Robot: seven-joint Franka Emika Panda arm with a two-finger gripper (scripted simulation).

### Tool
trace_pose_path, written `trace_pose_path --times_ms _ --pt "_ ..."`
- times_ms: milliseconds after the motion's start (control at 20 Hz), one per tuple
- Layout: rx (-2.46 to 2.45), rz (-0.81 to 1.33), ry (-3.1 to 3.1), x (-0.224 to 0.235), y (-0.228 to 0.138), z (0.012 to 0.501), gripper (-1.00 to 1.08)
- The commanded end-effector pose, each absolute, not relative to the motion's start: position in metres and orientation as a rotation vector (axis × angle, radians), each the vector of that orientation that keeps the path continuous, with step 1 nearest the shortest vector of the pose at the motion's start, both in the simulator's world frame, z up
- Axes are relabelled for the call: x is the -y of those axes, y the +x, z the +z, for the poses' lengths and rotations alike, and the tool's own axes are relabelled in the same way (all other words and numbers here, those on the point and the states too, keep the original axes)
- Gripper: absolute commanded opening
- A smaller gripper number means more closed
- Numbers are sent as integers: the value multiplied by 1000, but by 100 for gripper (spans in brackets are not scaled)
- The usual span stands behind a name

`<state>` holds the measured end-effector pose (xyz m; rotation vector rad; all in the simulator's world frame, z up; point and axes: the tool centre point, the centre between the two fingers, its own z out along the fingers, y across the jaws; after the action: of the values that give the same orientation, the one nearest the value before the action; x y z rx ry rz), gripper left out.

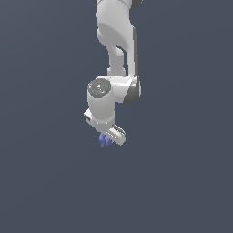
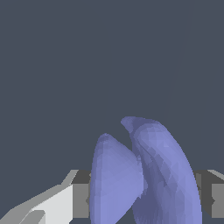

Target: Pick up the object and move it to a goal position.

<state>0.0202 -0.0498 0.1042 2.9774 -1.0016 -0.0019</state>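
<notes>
Object (image 1: 104,140) half hidden between fingers (image 2: 81,192), base cut off

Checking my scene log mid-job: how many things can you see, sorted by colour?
Blue: 1, the lumpy object between the fingers of the gripper
White: 1, the robot arm
Total: 2

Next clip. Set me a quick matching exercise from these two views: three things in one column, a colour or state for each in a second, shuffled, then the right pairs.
Things:
1. object
2. gripper
3. arm

Colour or state:
A. white, reaching down from the top edge of the exterior view
B. periwinkle blue, lobed, sitting between the fingers
C. closed around the blue shape, grey pads on either side of it

Pairs: 1-B, 2-C, 3-A
</notes>
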Motion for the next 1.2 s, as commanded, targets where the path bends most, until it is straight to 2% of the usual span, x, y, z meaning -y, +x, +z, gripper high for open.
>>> trace_pose_path --times_ms 0,1150 --pt "1002 0 2977 42 23 125 -100" --pt "1003 1 2975 -44 57 361 -100"
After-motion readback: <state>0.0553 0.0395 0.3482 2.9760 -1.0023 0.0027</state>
